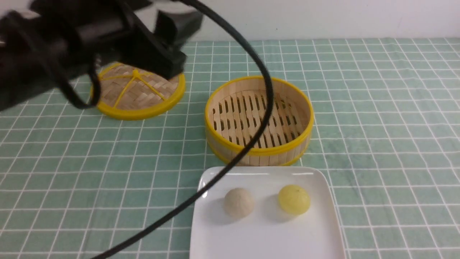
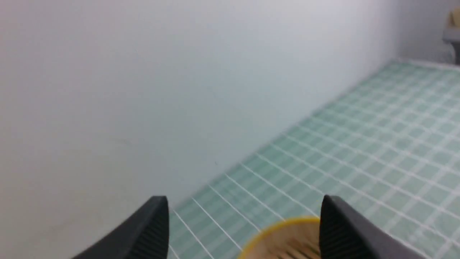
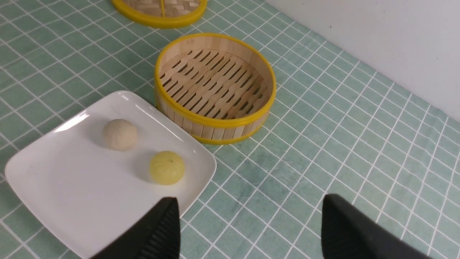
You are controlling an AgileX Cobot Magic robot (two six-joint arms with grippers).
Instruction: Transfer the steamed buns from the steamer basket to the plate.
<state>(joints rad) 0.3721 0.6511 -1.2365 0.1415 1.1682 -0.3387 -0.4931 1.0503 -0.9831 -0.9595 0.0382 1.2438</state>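
Observation:
Both steamed buns lie on the white plate [image 1: 215, 233] near the table's front edge: the cream-white bun [image 1: 239, 202] on the left and the yellow bun [image 1: 294, 199] on the right. They show again in the right wrist view, cream bun [image 3: 120, 134] and yellow bun [image 3: 166, 167], on the plate [image 3: 64, 194]. Just behind the plate stands the bamboo steamer basket [image 1: 259, 117], with nothing on its slatted floor [image 3: 215, 83]. My left gripper [image 2: 244, 201] is open and empty, raised at the far left above the lid. My right gripper [image 3: 249, 199] is open and empty, above the cloth beside the plate's corner.
The flat woven lid [image 1: 138, 91] with its yellow rim lies at the back left, partly hidden by my left arm [image 1: 90, 36]; the basket's rim [image 2: 284, 226] shows between the left fingers. A black cable [image 1: 251, 118] crosses in front of the basket and plate. A white wall backs the green checked cloth [image 1: 377, 108].

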